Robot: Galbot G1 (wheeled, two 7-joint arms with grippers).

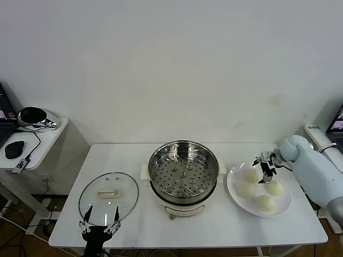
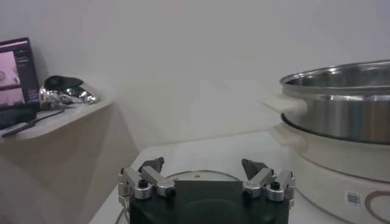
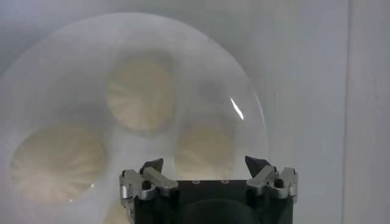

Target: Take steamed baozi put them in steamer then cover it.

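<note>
The steamer (image 1: 183, 174), a shiny steel pot with an empty perforated tray on a white base, stands mid-table; the left wrist view shows its side (image 2: 341, 103). Four pale baozi lie on a white plate (image 1: 231, 184) to its right: (image 1: 252, 175), (image 1: 246, 189), (image 1: 274, 188), (image 1: 266, 203). My right gripper (image 1: 265, 171) hangs open and empty just above the plate's far part; its wrist view (image 3: 205, 164) shows baozi (image 3: 141, 91), (image 3: 58, 161), (image 3: 204, 149) below. My left gripper (image 1: 100, 225) is open and empty at the table's front edge, next to the glass lid (image 1: 109, 195).
A side table (image 1: 45, 134) with a mouse, cable and shiny headset stands off the table's left end, also in the left wrist view (image 2: 61, 112). A white box (image 1: 316, 134) with cables sits behind the right arm. The wall runs close behind the table.
</note>
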